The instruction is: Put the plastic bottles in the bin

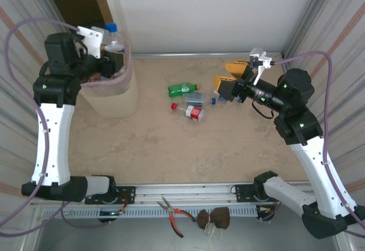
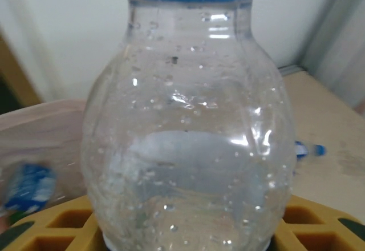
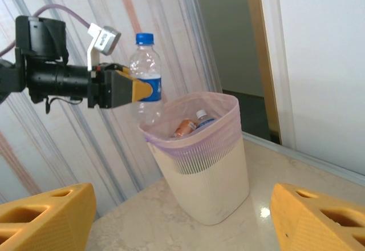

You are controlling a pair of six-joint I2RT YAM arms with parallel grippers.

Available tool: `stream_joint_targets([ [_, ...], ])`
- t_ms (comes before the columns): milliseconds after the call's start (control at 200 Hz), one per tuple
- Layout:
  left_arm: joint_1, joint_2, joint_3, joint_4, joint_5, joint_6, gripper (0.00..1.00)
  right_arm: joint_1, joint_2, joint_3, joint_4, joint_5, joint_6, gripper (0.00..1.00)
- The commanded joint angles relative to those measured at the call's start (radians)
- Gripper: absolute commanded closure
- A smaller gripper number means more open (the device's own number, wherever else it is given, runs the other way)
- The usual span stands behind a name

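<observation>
My left gripper (image 1: 110, 56) is shut on a clear plastic bottle (image 1: 113, 36) with a blue cap and holds it upright over the bin (image 1: 118, 101). In the left wrist view that bottle (image 2: 188, 137) stands between the yellow fingers (image 2: 51, 228). From the right wrist I see the held bottle (image 3: 145, 77) above the bin (image 3: 208, 171), and an orange-labelled bottle (image 3: 183, 127) and a white-capped one (image 3: 201, 117) lie inside. My right gripper (image 1: 227, 76) is open and empty, just right of a green bottle (image 1: 182, 89), a blue-labelled bottle (image 1: 195, 98) and a red-labelled bottle (image 1: 191, 112) on the table.
A small blue-capped piece (image 1: 215, 99) lies beside the bottle cluster. Pliers (image 1: 174, 212) and a brown bow-shaped object (image 1: 213, 219) rest at the near edge between the arm bases. Striped walls close in both sides. Bare table lies between the bin and the bottles.
</observation>
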Motion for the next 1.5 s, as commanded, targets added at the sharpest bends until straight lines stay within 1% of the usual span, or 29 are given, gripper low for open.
stream_joint_targets([
  [0,0.048,0.040,0.038,-0.099,-0.132,0.041,0.50,0.007,0.000,-0.006,0.019,0.005,-0.022,0.21],
  [175,0.122,0.123,0.096,-0.165,-0.262,0.086,0.51,0.008,0.013,-0.010,0.023,-0.009,-0.021,0.21],
  [346,0.189,0.173,0.096,-0.141,-0.373,0.114,0.51,0.007,0.029,-0.011,0.029,-0.019,-0.024,0.21],
  [426,0.209,0.208,0.109,-0.139,-0.393,0.130,0.51,0.008,0.040,-0.004,0.030,-0.027,-0.028,0.22],
  [666,0.218,0.342,0.168,-0.145,-0.448,0.161,0.51,0.007,0.044,-0.003,0.031,-0.035,-0.031,0.22],
  [847,0.221,0.433,0.209,-0.218,-0.525,0.185,0.52,0.007,0.044,-0.007,0.013,-0.029,-0.051,0.22],
  [1027,0.222,0.496,0.220,-0.303,-0.526,0.179,0.52,0.006,0.044,-0.004,0.006,-0.031,-0.066,0.22],
  [1102,0.222,0.526,0.220,-0.337,-0.506,0.171,0.52,0.005,0.044,-0.002,0.001,-0.037,-0.070,0.22],
  [1132,0.223,0.540,0.220,-0.350,-0.498,0.167,0.52,0.006,0.069,-0.004,0.000,-0.037,-0.072,0.22],
  [1323,0.222,0.635,0.222,-0.423,-0.461,0.145,0.52,0.004,0.057,-0.009,-0.011,-0.028,-0.080,0.22],
  [1423,0.224,0.657,0.232,-0.443,-0.452,0.134,0.49,0.004,0.056,-0.008,-0.010,-0.026,-0.081,0.22],
  [1498,0.223,0.639,0.246,-0.442,-0.431,0.128,0.47,0.004,0.055,-0.003,-0.013,-0.027,-0.080,0.22],
])
